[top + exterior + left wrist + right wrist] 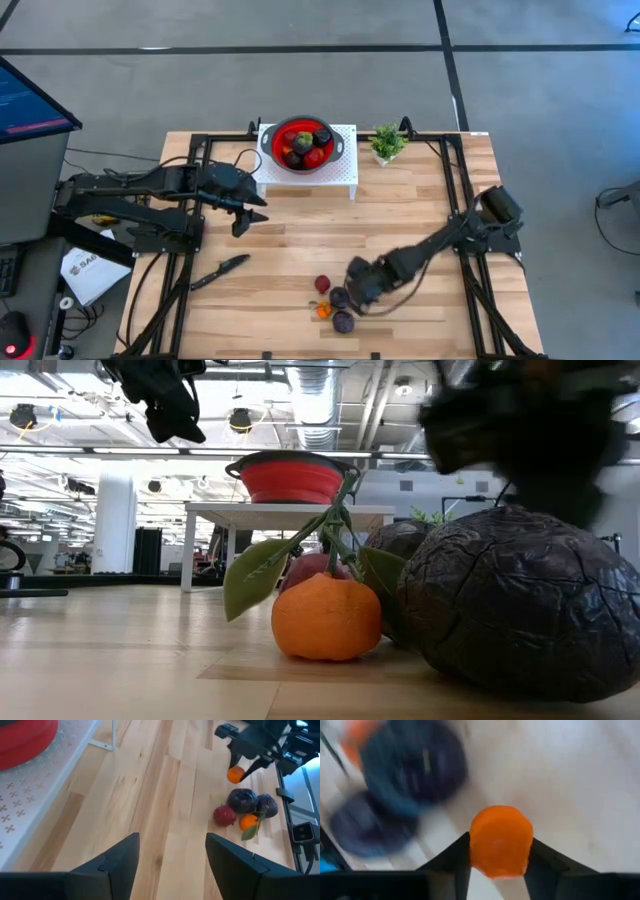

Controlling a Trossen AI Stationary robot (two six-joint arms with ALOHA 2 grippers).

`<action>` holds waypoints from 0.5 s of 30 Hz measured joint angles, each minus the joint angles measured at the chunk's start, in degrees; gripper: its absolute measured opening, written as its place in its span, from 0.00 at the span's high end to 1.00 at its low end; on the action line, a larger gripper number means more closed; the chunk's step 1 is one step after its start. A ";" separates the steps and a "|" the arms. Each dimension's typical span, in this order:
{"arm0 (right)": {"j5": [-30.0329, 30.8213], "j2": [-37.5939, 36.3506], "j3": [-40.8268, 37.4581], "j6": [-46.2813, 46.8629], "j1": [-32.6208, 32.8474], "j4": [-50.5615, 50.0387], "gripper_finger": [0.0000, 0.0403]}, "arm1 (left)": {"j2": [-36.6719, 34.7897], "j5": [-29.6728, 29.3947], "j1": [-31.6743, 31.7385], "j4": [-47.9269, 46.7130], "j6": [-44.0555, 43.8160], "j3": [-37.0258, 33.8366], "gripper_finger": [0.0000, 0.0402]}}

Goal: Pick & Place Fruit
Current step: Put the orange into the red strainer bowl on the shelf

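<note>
Near the desk's front edge, the right gripper (497, 851) pinches a small orange fruit (500, 840) across its middle, apparently light, rigid and slippery, while the left gripper (172, 855) waits spread near the bowl.

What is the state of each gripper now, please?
Left gripper: open, holding nothing, above bare table.
Right gripper: closed on an orange fruit.

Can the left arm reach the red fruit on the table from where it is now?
Probably yes. The left claw is open with bare table toward the red fruit. But the right claw, holding an orange fruit, hangs close by.
</note>
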 joint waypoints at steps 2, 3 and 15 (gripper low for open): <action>0.01 -1.48 0.01 -1.89 -3.12 1.92 0.72 | -0.19 0.00 0.00 0.31 0.00 -0.01 0.45; 0.00 -2.25 0.30 -3.14 -4.82 2.75 0.72 | -0.19 0.00 0.00 0.38 0.01 -0.01 0.45; 5.66 -3.74 25.21 -28.09 -26.03 -2.48 0.67 | -0.16 0.00 0.02 0.70 0.30 -0.01 0.45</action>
